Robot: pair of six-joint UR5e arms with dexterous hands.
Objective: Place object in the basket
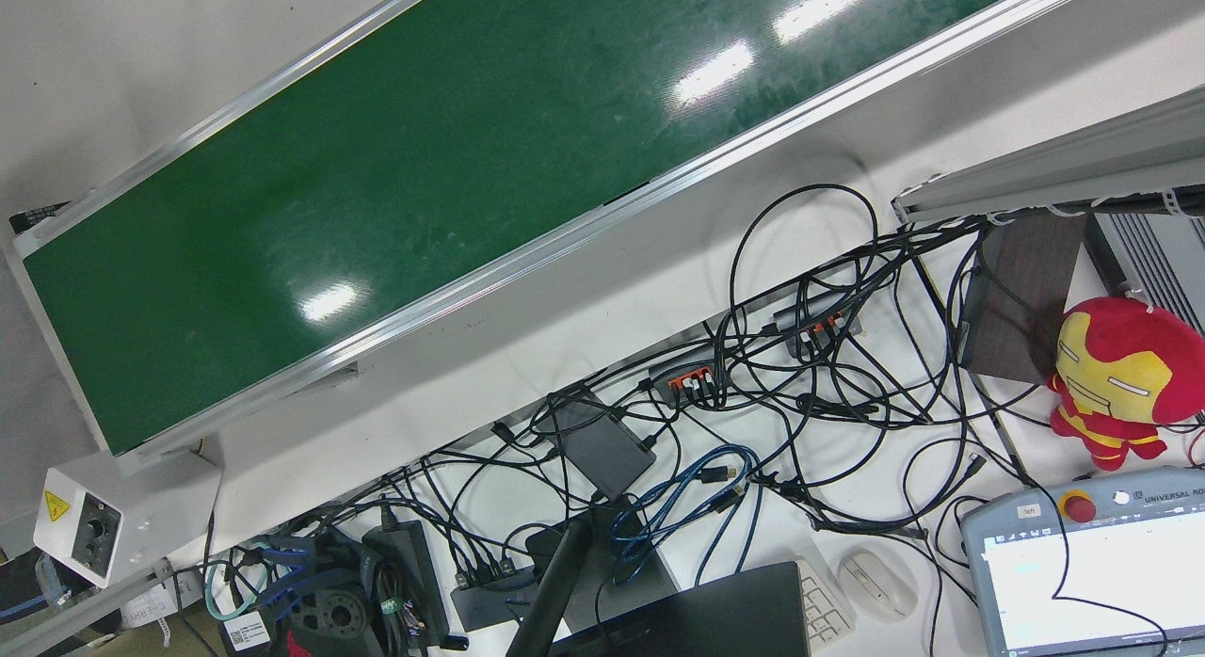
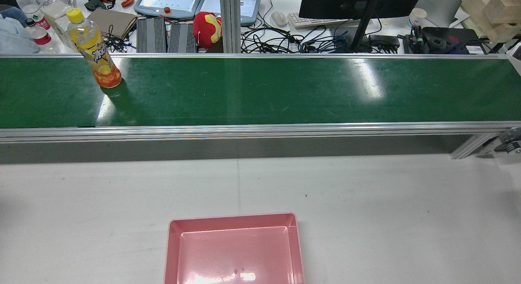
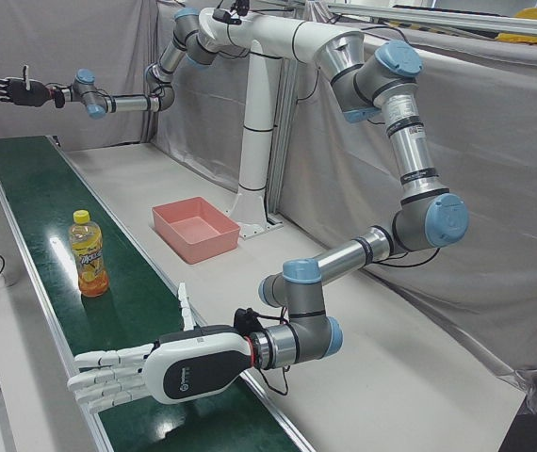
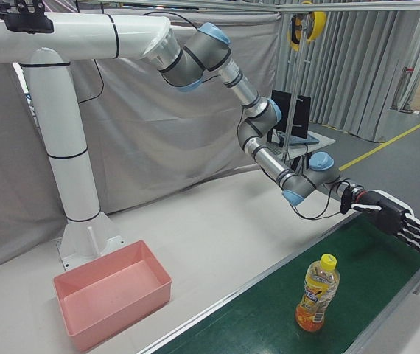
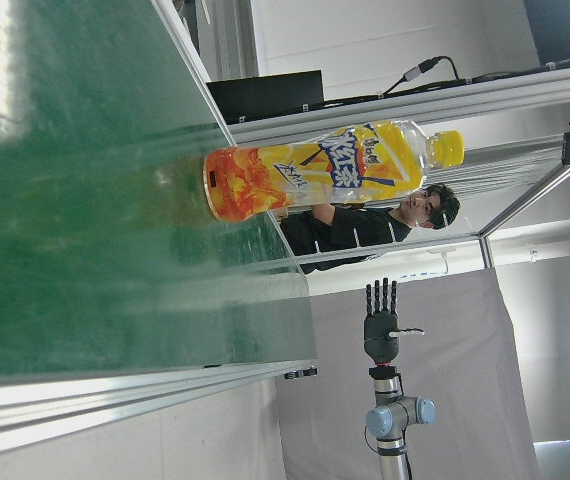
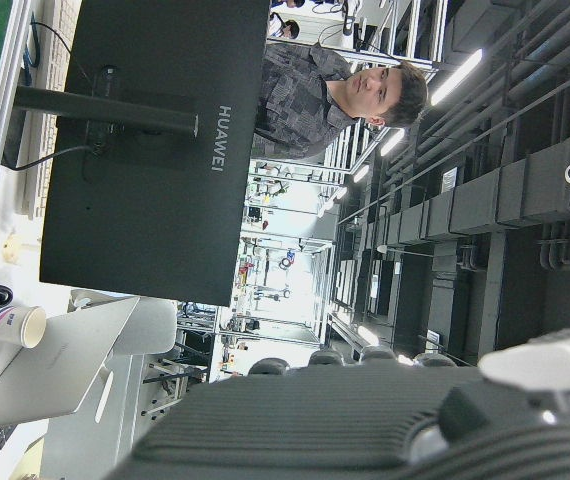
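in the rear view the drink bottle [image 2: 94,48] stands upright on the conveyor belt [image 2: 260,90] at about 10 o'clock. the basket [image 2: 235,249] sits on the desk [image 2: 386,219] at 6 o'clock, well apart from the bottle, before the belt.

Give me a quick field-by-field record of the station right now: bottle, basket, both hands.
bottle: upright on the green belt, yellow cap on, toward the robot's left end
basket: pink, nothing in it, on the white table on the robot's side of the belt
left hand: open, fingers spread, level over the belt near the bottle, not touching it
right hand: open, holding nothing, over the far end of the belt
task state: bottle not yet grasped
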